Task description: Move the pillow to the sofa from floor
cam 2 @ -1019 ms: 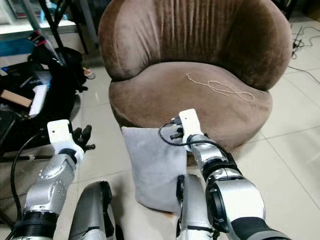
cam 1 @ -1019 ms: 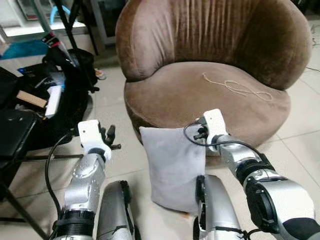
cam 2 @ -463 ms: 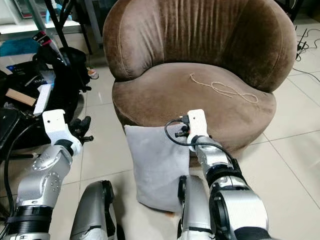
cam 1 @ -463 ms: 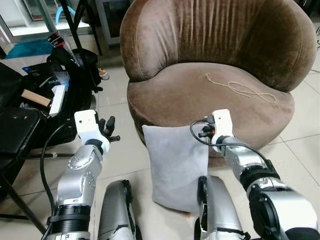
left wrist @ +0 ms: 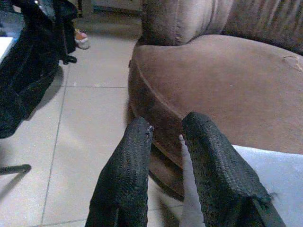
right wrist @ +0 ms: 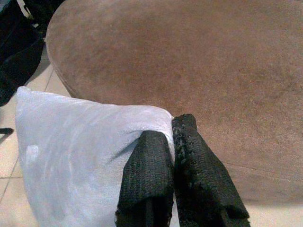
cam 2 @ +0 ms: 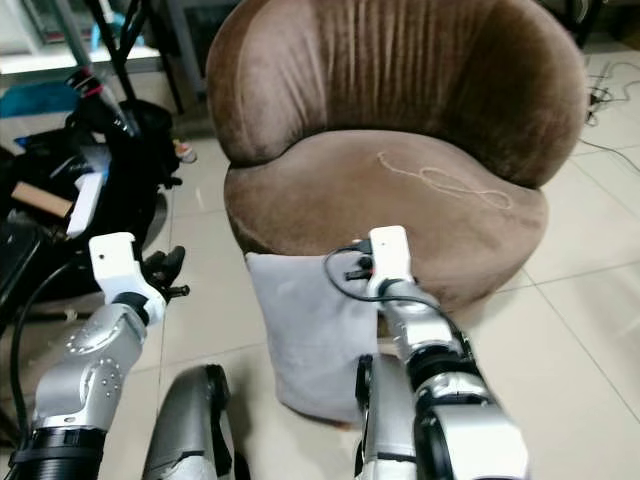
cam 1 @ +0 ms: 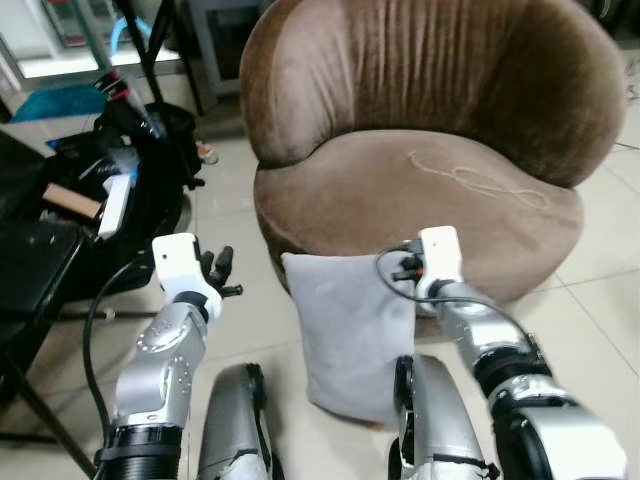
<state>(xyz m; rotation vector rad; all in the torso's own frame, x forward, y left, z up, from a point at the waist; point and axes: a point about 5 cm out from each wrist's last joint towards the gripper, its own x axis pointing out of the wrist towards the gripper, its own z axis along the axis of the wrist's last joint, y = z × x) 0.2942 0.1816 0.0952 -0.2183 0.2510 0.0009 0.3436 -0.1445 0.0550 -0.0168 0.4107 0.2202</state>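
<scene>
While the pillow (cam 1: 352,335) is standing upright on the tiled floor (cam 1: 240,300), leaning against the front of the brown sofa (cam 1: 420,130), the right gripper (right wrist: 173,142) is pinching its upper corner, the two black fingers pressed together on the grey fabric. Off to the pillow's other side, the left gripper (left wrist: 165,137) is hovering above the floor near the sofa's front edge, its fingers slightly apart and holding nothing. A loop of pale string (cam 1: 480,182) is lying on the sofa seat. Black bags (cam 1: 90,200) are sitting on the floor well to the left.
</scene>
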